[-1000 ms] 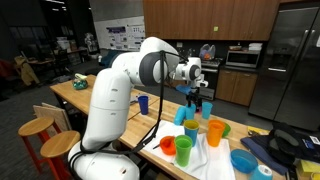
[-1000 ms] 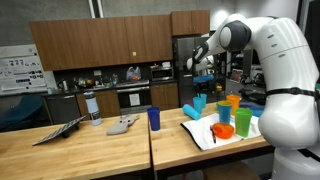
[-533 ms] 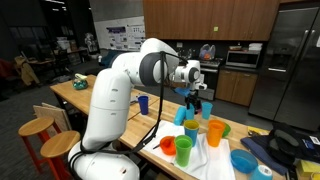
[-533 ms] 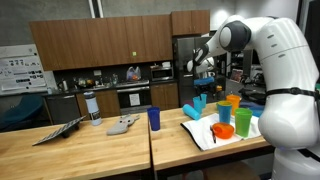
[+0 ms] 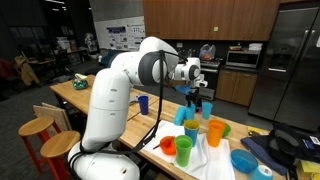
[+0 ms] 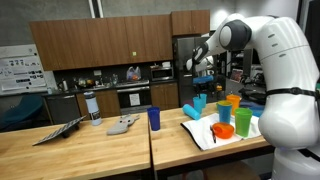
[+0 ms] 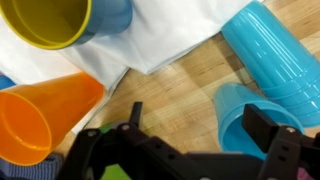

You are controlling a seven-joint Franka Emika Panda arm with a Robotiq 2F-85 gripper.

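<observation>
Here, step in hand: an approach, by my reading. The arm (image 5: 140, 65) hangs the gripper (image 7: 195, 118) over a cluster of cups at the edge of the white cloth (image 7: 170, 35), and it grasps nothing.
Jaws: spread wide, empty, touching nothing.
Nearest thing: a light blue cup (image 7: 232, 118). It sits on the bare wood of the table (image 6: 90, 150), just off the cloth and beside the light blue stack (image 7: 272, 50). In the wrist view it lies close under one finger, and the orange cup (image 7: 50, 115) sits out past the other.
Next move calls for: probably a small sideways shift to bring one cup wall between the fingers, then a straight descent. The neighbours crowd in, so the fingers would have to slot in without nudging the stack.
Tables: two, long and wooden.
Arm: one.
Cloth: one.
Wide blue cup (image 5: 243, 160): one, on the cloth.
Light blue: at least two single cups plus one stack lying on its side. I cannot tell how many cups are in the stack.
Orange: one orange cup and one low bowl counted in an exterior view.
Yellow cup (image 7: 45, 18): one, nested in a blue cup (image 7: 112, 12).
Green cup (image 5: 183, 152): one.
Dark blue cup (image 6: 153, 119): one, standing alone, well apart from the cloth.
</observation>
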